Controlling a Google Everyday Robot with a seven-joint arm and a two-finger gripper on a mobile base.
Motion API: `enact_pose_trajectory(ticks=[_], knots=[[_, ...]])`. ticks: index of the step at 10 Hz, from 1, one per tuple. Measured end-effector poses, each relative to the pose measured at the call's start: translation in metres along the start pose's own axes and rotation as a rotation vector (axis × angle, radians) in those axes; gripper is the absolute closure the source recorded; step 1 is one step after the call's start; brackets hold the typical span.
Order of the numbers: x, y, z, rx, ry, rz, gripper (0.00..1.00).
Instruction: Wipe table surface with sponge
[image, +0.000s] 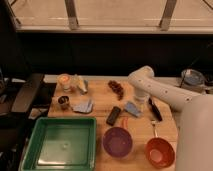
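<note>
I saw the wooden table (165, 120) under my white arm (165, 92), which reached in from the right. The gripper (138, 103) pointed down at the tabletop; I could not tell its state. The green tray (60, 145) sat far to its lower left. 2 bowls lay in front of it: the purple bowl (118, 141) and the orange bowl (160, 152). The blue sponge (132, 109) was at the gripper, with a black block (114, 115) left of that.
</note>
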Motion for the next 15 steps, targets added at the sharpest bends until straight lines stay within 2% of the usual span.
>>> enact_pose_trajectory(ticks=[2, 4, 6, 7, 10, 12, 13, 15], knots=[[0.003, 0.013, 0.002, -0.006, 0.001, -0.014, 1.00], [0.023, 0.017, 0.006, -0.020, 0.013, -0.013, 1.00], [0.049, 0.001, 0.006, -0.008, 0.023, 0.008, 1.00], [0.053, -0.011, 0.003, 0.001, 0.024, 0.022, 1.00], [0.030, -0.036, -0.002, 0.026, 0.024, 0.030, 1.00], [0.007, -0.027, -0.004, 0.041, 0.022, -0.010, 1.00], [0.005, -0.020, -0.004, 0.048, 0.022, -0.031, 1.00], [0.016, 0.003, 0.000, 0.037, 0.020, -0.067, 1.00]])
